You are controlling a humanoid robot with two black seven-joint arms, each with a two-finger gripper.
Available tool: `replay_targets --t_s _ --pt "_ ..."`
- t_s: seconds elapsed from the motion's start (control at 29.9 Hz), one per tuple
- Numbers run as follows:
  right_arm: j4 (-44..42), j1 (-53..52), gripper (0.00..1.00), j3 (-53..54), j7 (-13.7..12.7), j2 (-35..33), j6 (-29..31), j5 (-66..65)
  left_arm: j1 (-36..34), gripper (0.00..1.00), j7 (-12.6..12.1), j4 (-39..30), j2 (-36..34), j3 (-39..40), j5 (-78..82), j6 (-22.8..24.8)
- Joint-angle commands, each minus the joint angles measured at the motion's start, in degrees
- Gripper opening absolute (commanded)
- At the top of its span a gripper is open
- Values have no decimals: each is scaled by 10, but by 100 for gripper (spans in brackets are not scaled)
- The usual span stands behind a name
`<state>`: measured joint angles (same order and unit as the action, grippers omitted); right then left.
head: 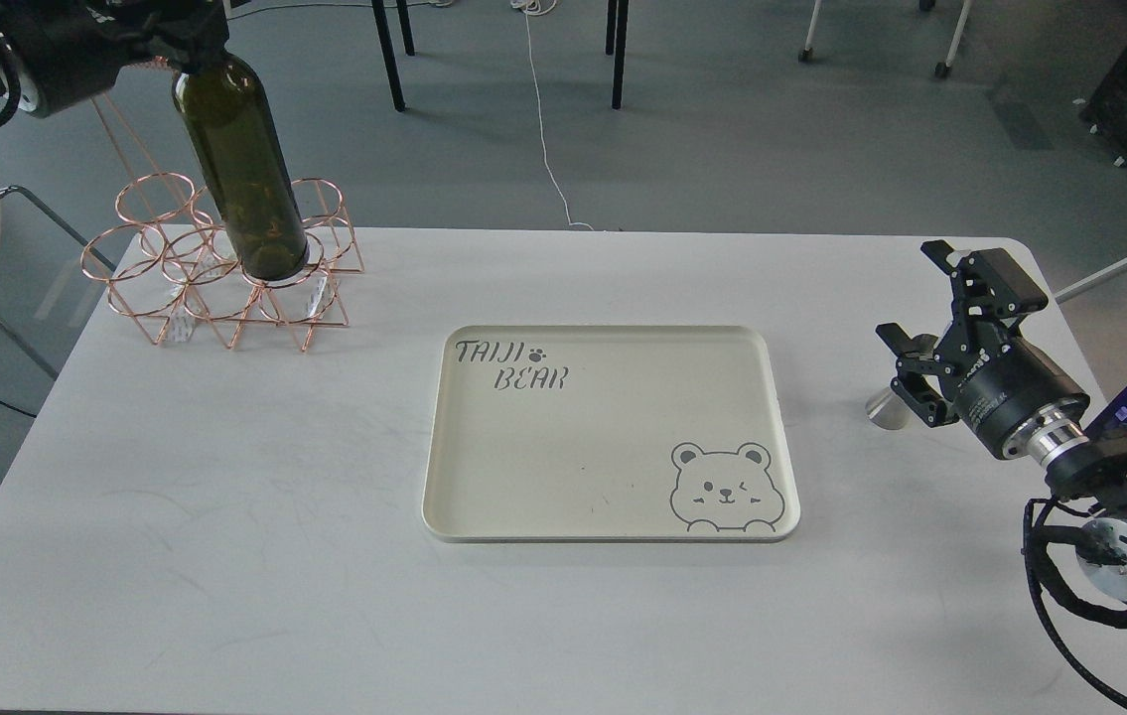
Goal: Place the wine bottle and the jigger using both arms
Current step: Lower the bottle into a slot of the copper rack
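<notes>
Left gripper (188, 45), far left at the top edge: closed on the neck of the wine bottle (240, 164); fingers mostly cropped and dark, but the bottle hangs tilted below them, base over a ring of the copper wire rack (225, 263). Cannot tell whether the base rests in the rack or is just clear of it.

Cream tray (444, 477), printed with a bear, sits mid-table, well apart from both sets of fingers and bare of objects.

Right gripper (930, 328), far right: fingers spread wide, holding nothing. The jigger (889, 405) stands on the white table (225, 556) just below and beside the lower finger, partly hidden by it; contact cannot be told.

Judgement on the step: bottle should rise straight until its base clears the rack wires before any sideways travel, else the light rack may drag. The right fingers want to straddle the jigger's narrow waist and close squarely; shiny cones may slip.

Count: one bottle, one jigger, one tray, one rack, two grippers.
</notes>
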<state>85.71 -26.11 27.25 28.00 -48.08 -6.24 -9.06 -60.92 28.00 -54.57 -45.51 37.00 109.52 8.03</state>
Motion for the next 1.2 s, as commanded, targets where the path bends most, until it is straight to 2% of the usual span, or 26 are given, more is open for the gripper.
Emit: replay_targets --t_s 0.0,0.7,1.17 --pt "0 0 99 1 0 0 0 -1 -1 7 0 8 5 0 0 0" --pt "0 2 99 0 0 0 0 -1 4 8 0 26 15 -41 -26 -29" --pt "-4 4 99 1 0 2 -1 -1 15 15 0 44 28 -49 -37 -30"
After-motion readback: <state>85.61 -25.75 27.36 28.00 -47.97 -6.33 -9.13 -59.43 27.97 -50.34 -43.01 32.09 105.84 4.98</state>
